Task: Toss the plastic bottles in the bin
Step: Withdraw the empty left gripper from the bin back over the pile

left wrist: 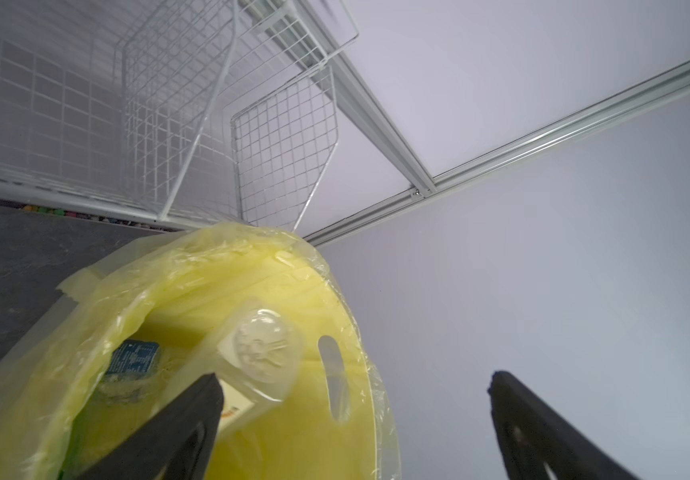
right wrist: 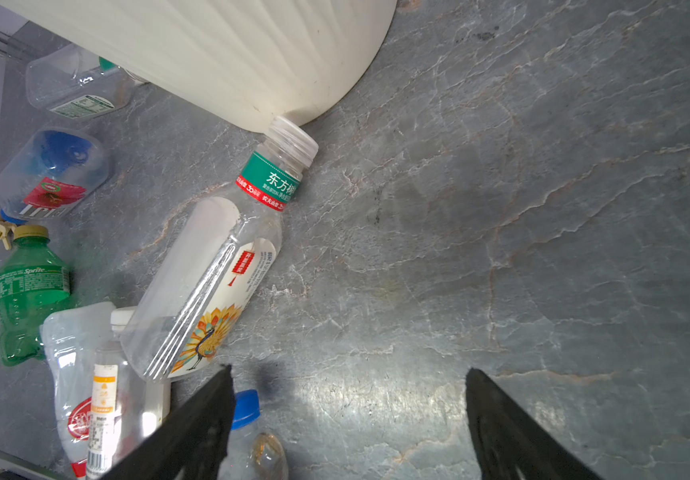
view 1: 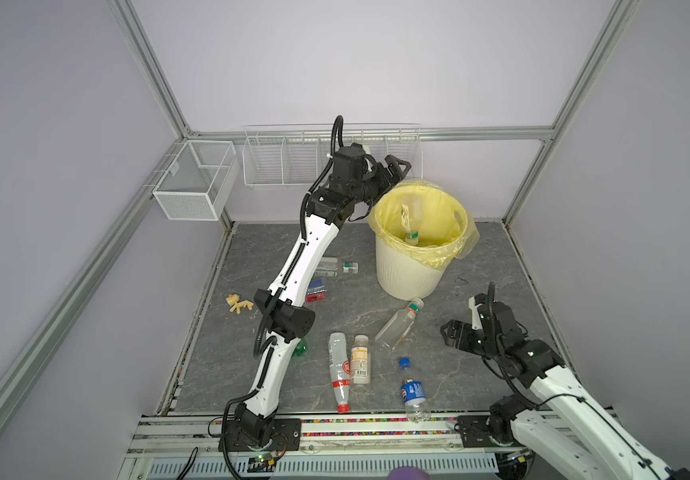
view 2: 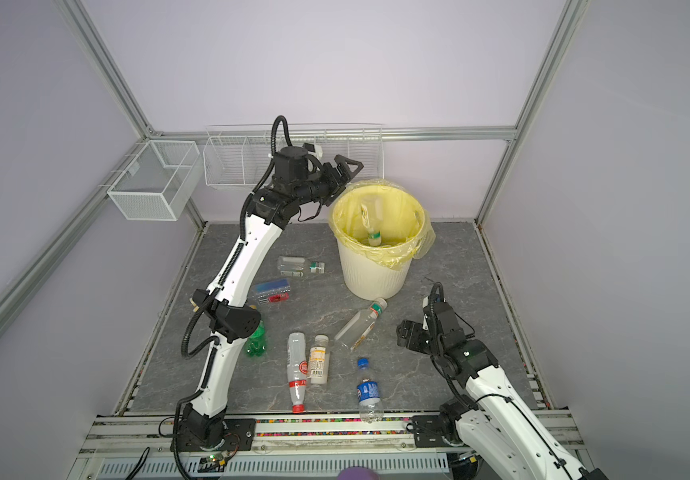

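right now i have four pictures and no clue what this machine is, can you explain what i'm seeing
Two white robot arms are bolted at the near edge of a grey tabletop; each ends in a black two-fingered tool. Two pictures look down from overhead, nearly alike; two come from cameras on the wrists. The left tool is open and empty above the bin, a cream bucket lined with a yellow bag; a clear bottle is cap down inside. The right tool, also open and empty, is near the peacock-label bottle. Other bottles lie around, including a green Sprite bottle, plus a small toy figure.
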{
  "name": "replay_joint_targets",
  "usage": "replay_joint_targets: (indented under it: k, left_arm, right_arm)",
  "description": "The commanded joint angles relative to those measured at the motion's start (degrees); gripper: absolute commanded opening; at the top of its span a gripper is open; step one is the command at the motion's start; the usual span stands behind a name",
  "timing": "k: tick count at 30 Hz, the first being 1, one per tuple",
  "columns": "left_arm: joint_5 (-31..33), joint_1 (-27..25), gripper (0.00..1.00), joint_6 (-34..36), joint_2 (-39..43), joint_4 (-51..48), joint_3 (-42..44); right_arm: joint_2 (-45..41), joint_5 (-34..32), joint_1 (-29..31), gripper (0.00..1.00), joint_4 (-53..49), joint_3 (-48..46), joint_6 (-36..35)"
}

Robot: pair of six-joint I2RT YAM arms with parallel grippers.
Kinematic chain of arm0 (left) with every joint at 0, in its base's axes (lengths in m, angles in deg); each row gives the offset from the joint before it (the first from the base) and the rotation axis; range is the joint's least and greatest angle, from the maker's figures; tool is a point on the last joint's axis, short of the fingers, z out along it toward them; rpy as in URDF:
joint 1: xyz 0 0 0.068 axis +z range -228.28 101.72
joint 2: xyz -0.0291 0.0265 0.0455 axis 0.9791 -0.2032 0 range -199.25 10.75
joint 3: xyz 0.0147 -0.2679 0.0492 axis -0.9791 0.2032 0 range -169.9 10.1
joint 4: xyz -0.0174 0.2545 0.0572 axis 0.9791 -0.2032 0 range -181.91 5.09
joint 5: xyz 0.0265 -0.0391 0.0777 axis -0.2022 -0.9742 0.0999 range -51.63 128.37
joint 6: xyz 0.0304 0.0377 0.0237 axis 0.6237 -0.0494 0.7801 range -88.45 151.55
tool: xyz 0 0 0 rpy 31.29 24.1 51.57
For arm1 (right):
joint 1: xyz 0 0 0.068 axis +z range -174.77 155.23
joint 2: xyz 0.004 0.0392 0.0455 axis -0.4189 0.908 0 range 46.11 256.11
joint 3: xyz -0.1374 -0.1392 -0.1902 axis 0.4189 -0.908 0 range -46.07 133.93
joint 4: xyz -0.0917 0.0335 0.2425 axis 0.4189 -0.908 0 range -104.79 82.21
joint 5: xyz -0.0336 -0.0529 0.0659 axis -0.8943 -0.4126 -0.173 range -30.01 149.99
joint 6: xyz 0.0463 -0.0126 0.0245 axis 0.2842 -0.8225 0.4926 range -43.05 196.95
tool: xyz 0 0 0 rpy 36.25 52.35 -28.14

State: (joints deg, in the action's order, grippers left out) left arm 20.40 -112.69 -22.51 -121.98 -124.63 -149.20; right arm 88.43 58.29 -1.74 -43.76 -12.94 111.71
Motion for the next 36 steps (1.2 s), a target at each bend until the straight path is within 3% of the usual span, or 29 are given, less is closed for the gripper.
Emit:
replay_joint_targets:
  k: [1, 4, 7, 13, 20, 27, 36]
  left_arm:
    - [-0.21, 0.39, 1.00, -0.66, 11.31, 3.49, 8.52]
    - [0.00, 0.49, 1.00, 0.90, 22.29, 8.18, 22.01]
    - [1.61, 0.49, 1.00, 4.30, 30.34, 5.87, 29.42]
    - [1.88, 2.88, 1.00, 9.39, 40.12, 0.97, 43.34]
    - [1.51, 5.29, 1.00, 12.35, 51.20, 3.30, 60.22]
    - [-2.37, 6.99, 1.00, 14.32, 56.55, 2.97, 67.95]
    - [-1.32, 7.25, 1.00, 19.88, 59.03, 2.37, 76.25]
  right_arm:
    - [-2.64, -0.83, 0.20, 0.88, -3.00, 1.24, 0.88]
    - [-4.28, -0.77, 0.18, 0.88, -3.22, 1.07, 1.48]
    - [-5.06, -0.63, 0.19, 0.88, -3.37, 0.98, 2.44]
    - [-4.33, -4.61, 0.24, 0.88, -8.77, 5.26, 1.16]
    - [-3.15, -3.58, 0.21, 0.88, -11.36, 8.56, 1.95]
    - [-1.01, -7.09, 0.20, 0.88, -14.83, 10.64, 3.29]
    - [-0.58, -6.04, 0.74, 0.88, -12.87, 6.73, 11.58]
